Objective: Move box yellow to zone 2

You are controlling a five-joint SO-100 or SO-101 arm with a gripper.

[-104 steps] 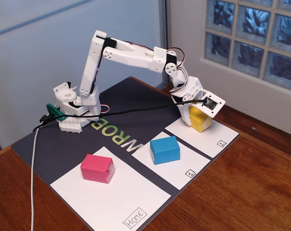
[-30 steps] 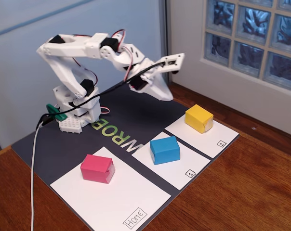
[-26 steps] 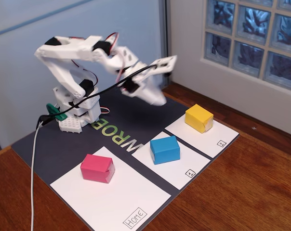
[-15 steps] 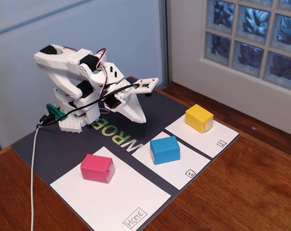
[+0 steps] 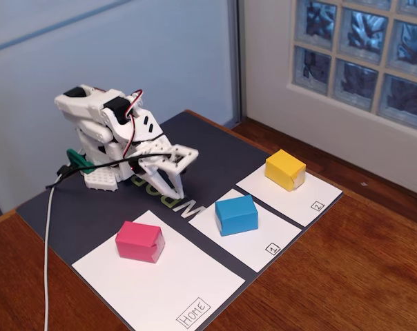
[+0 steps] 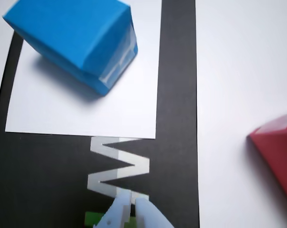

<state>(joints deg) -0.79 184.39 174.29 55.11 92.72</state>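
Fixed view — the box yellow (image 5: 285, 169) is seen resting squarely on zone 2 (image 5: 312, 195), so the task is judged done, while the hand (image 5: 175, 191) — empty, its fingertips pressed together — is folded low near the base, well clear of the blocks.
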